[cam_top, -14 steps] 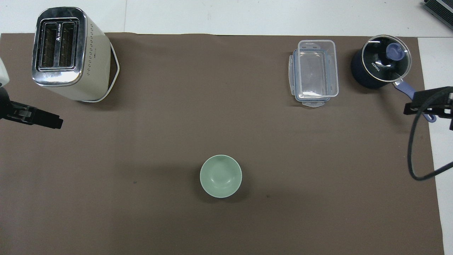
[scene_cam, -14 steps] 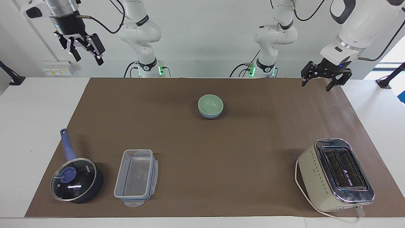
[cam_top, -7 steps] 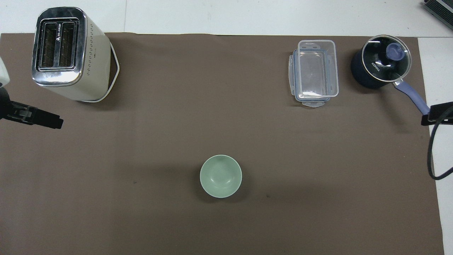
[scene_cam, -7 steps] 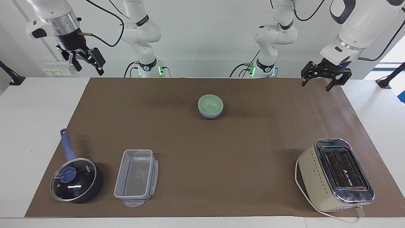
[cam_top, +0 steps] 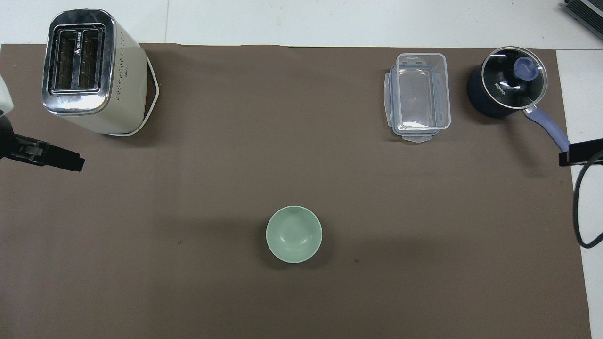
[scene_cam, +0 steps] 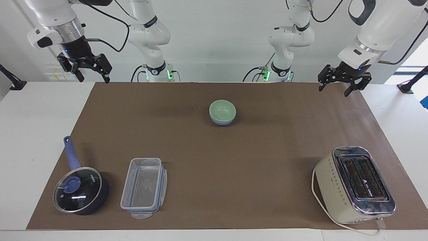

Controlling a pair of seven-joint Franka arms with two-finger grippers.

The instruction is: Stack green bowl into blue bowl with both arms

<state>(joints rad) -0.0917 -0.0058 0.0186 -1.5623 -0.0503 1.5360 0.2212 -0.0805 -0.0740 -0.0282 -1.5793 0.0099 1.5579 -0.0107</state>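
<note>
Right now the green bowl sits nested inside the blue bowl, both upright with their mouths facing up; only a band of the blue one shows below the green rim, and from overhead the green bowl hides it wholly. Being round, the stack has no long axis. It rests on the brown mat, about midway between the two arms' ends and toward the robots' edge of that mat.

Taking the stack as landmark: farther from the robots and toward the right arm's end lies a clear plastic box, nothing in it, and beside that a dark saucepan with a glass lid on and its blue handle pointing toward the robots. Farther from the robots toward the left arm's end stands a cream toaster. All are well apart from the stack.

The left gripper hangs over the mat's corner at the left arm's end, jaws spread, holding nothing. The right gripper hangs over the corner at the right arm's end, jaws likewise spread and bare.
</note>
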